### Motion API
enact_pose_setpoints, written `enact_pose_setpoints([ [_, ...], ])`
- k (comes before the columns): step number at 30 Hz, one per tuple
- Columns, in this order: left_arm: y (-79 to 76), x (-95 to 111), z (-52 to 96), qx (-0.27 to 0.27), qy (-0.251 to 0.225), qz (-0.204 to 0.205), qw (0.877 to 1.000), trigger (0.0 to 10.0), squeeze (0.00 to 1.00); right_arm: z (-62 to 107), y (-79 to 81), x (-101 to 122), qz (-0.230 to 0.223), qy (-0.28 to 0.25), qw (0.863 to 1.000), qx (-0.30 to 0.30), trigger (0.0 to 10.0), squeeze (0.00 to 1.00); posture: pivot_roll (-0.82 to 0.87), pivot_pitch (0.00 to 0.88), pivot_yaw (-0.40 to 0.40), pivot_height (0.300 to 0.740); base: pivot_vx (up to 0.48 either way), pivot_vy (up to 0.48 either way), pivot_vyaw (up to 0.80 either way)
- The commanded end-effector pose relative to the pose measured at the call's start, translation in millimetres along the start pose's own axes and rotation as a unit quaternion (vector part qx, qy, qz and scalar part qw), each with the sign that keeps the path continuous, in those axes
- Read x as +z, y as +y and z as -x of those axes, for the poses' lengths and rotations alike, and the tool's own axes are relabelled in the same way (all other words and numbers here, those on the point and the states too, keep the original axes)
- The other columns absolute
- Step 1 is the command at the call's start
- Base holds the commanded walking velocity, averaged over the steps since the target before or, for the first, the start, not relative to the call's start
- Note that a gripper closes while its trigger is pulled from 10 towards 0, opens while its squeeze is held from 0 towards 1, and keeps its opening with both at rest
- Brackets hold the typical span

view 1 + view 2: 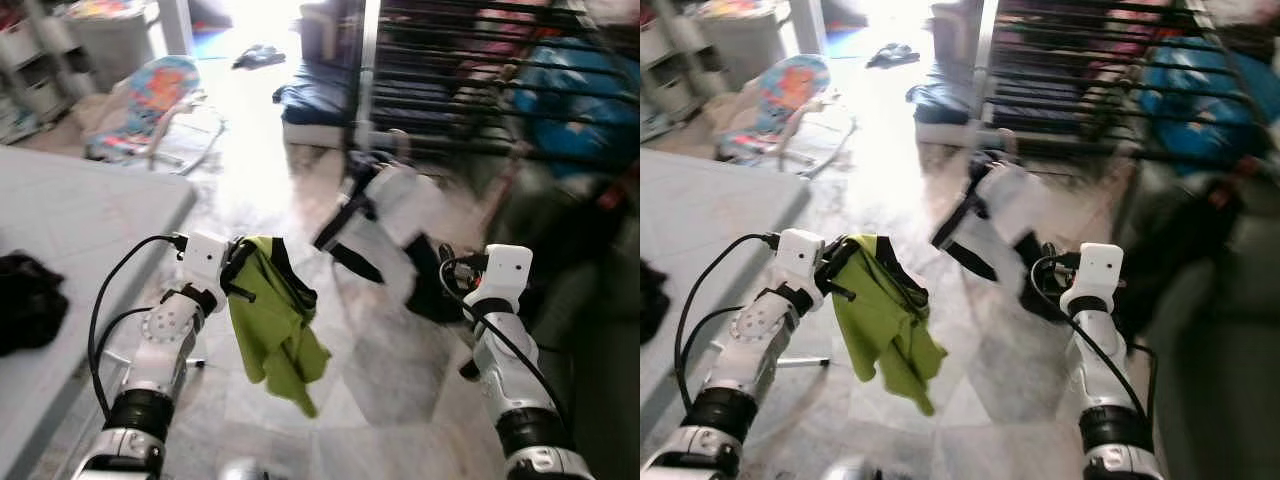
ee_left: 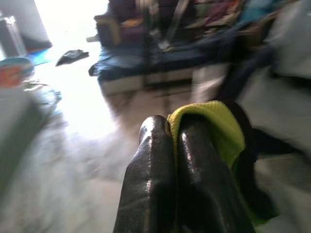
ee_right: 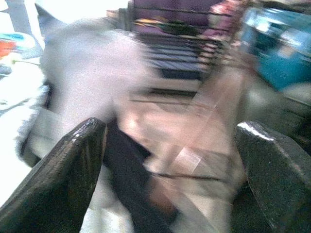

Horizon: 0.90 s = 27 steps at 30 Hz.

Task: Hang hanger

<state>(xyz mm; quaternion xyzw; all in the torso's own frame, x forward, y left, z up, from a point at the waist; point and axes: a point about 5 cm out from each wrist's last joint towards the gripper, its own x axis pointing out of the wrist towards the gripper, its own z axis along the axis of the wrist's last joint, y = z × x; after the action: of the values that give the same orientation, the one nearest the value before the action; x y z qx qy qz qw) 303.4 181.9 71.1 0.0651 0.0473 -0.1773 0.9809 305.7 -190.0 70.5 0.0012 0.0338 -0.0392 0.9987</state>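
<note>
Lime-green garment (image 1: 272,335) is hanging from the left gripper (image 1: 237,272), whose fingers (image 2: 194,174) are pinching tight on it, out over the marble floor (image 1: 400,380). Right gripper (image 3: 170,170) is gaping wide, holding nothing. Everything is blurring, so the carrying step seems under way. Next, I reckon, it needs to be reaching the black clothes rack (image 1: 470,90) ahead and hanging the garment over a bar.

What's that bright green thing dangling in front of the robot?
Start at the pale marble floor, then find the left gripper above it. Hanging from its shut fingers is a lime-green garment with black trim, the brightest green thing here.
</note>
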Motion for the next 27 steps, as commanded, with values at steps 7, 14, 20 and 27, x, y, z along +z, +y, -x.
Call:
enact_pose_setpoints([
  [7, -6.5, 18, -9.9, -0.014, -0.034, -0.009, 0.999, 10.0, 0.00, 2.0, -19.5, -1, 0.022, 0.000, 0.999, -0.040, 10.0, 0.00, -0.08, 0.000, -0.025, 0.740, 0.386, 0.284, 0.00],
  [14, -8.7, 15, -9.6, -0.020, -0.028, -0.011, 0.999, 10.0, 0.00, 0.3, -31.5, 6, 0.055, -0.019, 0.994, -0.090, 10.0, 0.00, -0.07, 0.000, -0.028, 0.740, 0.141, 0.000, 0.00],
  [20, -10.0, 16, -10.1, -0.021, -0.028, -0.013, 0.999, 10.0, 0.00, 0.0, -34.7, 6, 0.062, -0.016, 0.993, -0.099, 10.0, 0.00, -0.07, 0.000, -0.032, 0.740, 0.000, 0.000, -0.67],
  [27, -10.3, 16, -10.3, -0.022, -0.029, -0.013, 0.999, 10.0, 0.00, -0.7, -36.4, 7, 0.076, -0.019, 0.990, -0.118, 10.0, 0.00, -0.07, 0.000, -0.031, 0.740, 0.000, 0.000, -0.61],
])
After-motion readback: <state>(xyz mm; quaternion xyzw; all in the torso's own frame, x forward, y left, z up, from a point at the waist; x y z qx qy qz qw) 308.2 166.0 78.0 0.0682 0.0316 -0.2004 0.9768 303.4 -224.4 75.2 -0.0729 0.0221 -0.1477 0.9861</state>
